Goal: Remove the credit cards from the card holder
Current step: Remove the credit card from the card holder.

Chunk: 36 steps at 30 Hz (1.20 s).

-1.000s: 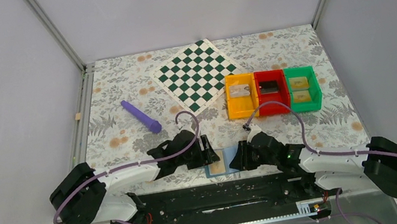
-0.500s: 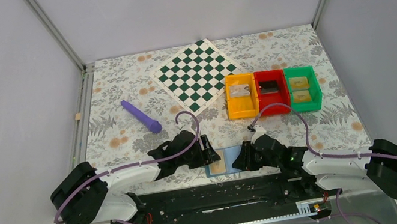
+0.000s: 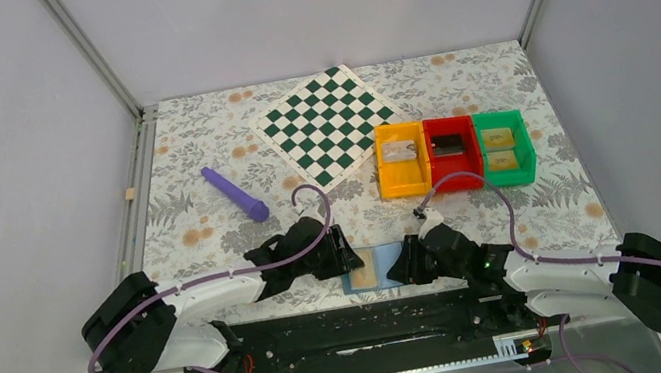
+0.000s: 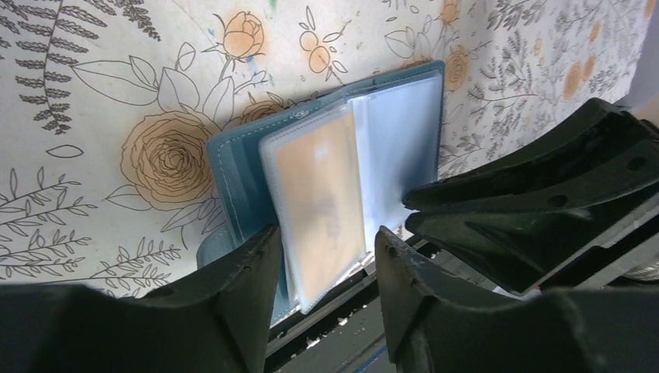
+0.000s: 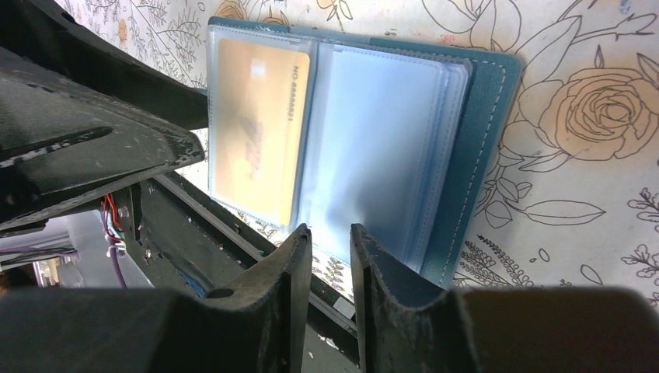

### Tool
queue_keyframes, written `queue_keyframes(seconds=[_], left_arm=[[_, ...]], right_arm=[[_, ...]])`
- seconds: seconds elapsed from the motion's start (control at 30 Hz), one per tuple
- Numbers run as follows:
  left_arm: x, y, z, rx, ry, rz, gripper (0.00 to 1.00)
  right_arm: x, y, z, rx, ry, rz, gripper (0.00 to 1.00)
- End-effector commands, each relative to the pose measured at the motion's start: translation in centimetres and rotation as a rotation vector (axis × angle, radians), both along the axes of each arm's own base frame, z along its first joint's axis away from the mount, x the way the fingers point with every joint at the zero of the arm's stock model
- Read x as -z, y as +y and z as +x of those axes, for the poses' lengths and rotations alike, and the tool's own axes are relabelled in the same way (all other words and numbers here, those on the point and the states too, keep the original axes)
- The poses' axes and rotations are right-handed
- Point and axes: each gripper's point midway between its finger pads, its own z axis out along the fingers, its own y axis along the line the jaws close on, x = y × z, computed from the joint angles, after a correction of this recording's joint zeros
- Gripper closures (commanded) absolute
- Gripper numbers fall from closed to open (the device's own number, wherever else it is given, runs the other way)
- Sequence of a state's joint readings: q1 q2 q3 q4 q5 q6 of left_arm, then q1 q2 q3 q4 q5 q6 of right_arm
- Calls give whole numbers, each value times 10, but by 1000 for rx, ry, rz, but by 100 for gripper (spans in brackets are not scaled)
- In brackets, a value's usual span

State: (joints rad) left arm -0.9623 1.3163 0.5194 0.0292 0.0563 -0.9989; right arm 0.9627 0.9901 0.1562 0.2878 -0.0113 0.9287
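At table's (image 3: 552, 200) near edge: card holder (image 3: 373, 269)

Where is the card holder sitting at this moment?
In the top view, the card holder lies open at the near edge of the table, about midway across, between the left tool and the right tool.

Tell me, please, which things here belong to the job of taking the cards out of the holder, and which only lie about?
Job in hand:
- card holder, lying open
- yellow credit card in its clear sleeve
- left tool and right tool, both at the holder

Lying about:
- chequered board
- purple stick
- orange bin, red bin, green bin
- small pale block
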Motion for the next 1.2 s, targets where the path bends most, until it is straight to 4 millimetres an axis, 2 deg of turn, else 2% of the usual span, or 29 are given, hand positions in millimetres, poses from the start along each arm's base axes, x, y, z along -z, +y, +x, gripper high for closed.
queue_keyframes(seconds=[0.0, 0.13, 0.3, 0.53, 0.93, 1.17], left_arm=[[-33, -11, 10, -6, -65, -79, 52], [-37, -16, 9, 7, -70, -104, 53], [-31, -22, 5, 33, -44, -117, 53], [-42, -29, 2, 63, -57, -165, 52], [-55, -50, -1, 133, -66, -236, 51], [-58, -60, 2, 152, -62, -247, 51]], right_arm=[[3, -6, 1, 13, -19, -25, 68], [2, -5, 2, 16, -23, -22, 68], [2, -5, 1, 13, -21, -20, 68], [1, -4, 1, 11, -24, -13, 68], [-19, 5, 4, -14, -66, 39, 62], [-27, 0, 5, 7, -88, 57, 60]])
